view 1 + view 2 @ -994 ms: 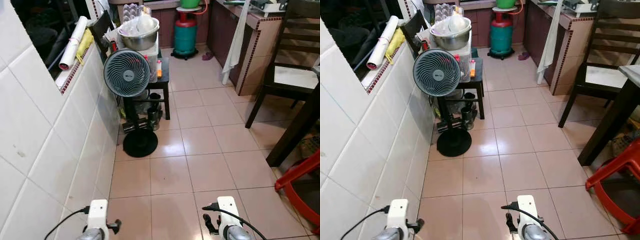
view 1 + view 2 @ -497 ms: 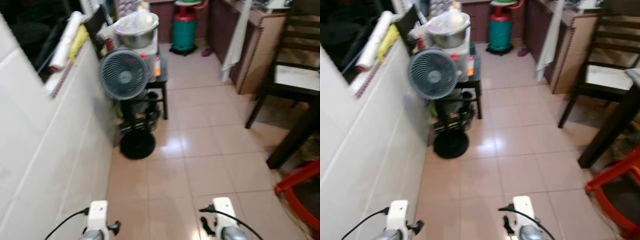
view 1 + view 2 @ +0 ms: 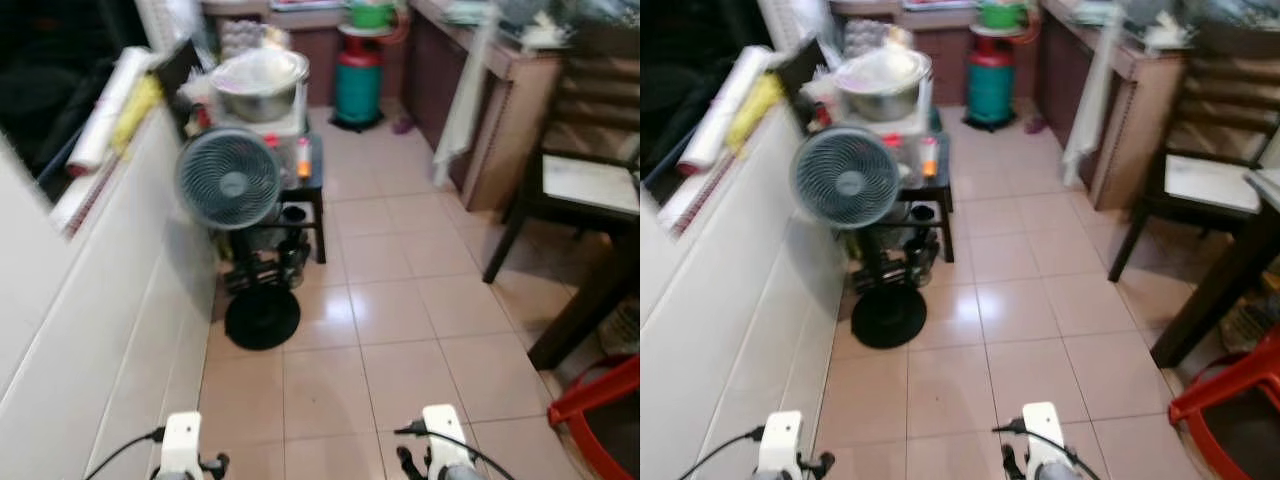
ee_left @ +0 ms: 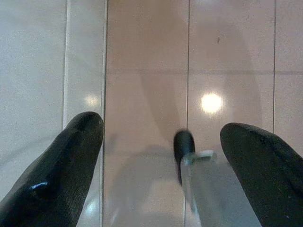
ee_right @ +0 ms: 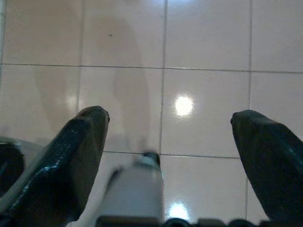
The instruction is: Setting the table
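Tiled floor point(image 4: 147, 71) between spread fingers point(image 4: 52, 175)

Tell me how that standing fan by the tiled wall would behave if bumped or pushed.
The standing fan looks top-heavy: a wide round head on a thin black pole. Its flat round base sits on glossy floor tiles, so a low push would probably slide it, while a knock at the head would more likely tip it.

One fan point(image 3: 229, 180), one gas cylinder point(image 3: 357, 83), one metal bowl point(image 3: 258, 80), one dark chair point(image 3: 570, 185), one red stool point(image 3: 600, 415)
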Controlling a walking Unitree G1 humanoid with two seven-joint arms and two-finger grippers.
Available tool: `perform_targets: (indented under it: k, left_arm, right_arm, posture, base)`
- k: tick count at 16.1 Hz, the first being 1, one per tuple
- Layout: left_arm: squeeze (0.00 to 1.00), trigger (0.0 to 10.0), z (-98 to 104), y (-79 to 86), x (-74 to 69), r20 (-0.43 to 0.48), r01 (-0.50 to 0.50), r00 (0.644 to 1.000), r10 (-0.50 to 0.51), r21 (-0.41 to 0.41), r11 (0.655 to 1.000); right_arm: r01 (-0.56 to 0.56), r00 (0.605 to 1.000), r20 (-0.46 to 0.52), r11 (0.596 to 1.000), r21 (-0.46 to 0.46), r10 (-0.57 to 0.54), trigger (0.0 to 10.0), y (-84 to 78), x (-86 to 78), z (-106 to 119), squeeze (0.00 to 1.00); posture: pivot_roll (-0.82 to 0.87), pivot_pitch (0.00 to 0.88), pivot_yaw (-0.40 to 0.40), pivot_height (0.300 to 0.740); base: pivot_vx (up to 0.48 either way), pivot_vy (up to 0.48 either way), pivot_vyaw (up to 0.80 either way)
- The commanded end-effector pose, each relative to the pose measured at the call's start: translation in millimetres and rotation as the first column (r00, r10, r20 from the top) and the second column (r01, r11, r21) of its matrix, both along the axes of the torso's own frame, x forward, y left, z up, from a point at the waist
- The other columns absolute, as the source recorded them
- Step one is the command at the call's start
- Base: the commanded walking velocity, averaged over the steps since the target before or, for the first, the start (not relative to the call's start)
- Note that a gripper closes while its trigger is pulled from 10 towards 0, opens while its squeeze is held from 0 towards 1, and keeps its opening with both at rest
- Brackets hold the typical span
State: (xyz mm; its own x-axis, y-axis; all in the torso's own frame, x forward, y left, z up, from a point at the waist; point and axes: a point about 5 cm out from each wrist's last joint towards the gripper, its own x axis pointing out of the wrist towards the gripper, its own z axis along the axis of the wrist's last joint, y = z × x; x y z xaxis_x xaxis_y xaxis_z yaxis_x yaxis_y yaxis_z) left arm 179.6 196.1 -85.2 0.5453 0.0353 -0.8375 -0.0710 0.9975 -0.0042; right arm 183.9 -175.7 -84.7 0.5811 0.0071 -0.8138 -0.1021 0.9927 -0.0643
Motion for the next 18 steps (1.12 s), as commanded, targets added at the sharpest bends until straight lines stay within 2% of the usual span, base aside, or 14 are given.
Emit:
perform_targets:
  k: [1, 11, 15, 17, 18]
  left_arm:
    - [0.00, 10.0, -2, -5.5, -2.9, -0.015, -0.011, 1.000, 0.011, -0.008, 1.000]
    - [0.00, 10.0, -6, -0.3, -13.3, -0.023, -0.086, 0.996, 0.086, 0.005, 0.996]
    - [0.00, 10.0, -6, 7.4, -16.7, -0.028, -0.073, 0.997, 0.074, 0.030, 0.997]
    - [0.00, 10.0, -5, 9.4, -14.8, -0.024, -0.057, 0.998, 0.058, 0.037, 0.998]
    - [0.00, 10.0, -3, 7.1, -8.2, -0.012, -0.027, 1.000, 0.027, 0.044, 0.999]
  right_arm:
    - [0.004, 1.000, -0.007, 1.000, -0.024, -0.005, 10.0, -9.5, 0.3, 1, 0.00]
    - [-0.106, 0.994, -0.016, 0.993, -0.049, 0.105, 10.0, -2.5, 10.0, 5, 0.00]
    - [-0.103, 0.995, -0.016, 0.994, -0.049, 0.102, 10.0, -0.3, 10.9, 5, 0.00]
    - [-0.091, 0.996, -0.019, 0.995, -0.048, 0.090, 10.0, -1.0, 9.6, 4, 0.00]
    - [-0.081, 0.997, -0.014, 0.996, -0.045, 0.080, 10.0, -0.1, 10.3, 4, 0.00]
  posture:
    - [-0.06, 0.000, 0.041, 0.740]
    - [0.04, 0.000, -0.054, 0.740]
    - [0.03, 0.000, -0.029, 0.740]
    - [0.03, 0.000, -0.022, 0.740]
    - [0.01, 0.000, -0.007, 0.740]
  base:
    - [0.000, 0.000, 0.00]
    - [0.000, 0.000, 0.00]
    - [0.000, 0.000, 0.00]
    - [0.000, 0.000, 0.53]
    - [0.000, 0.000, 0.58]
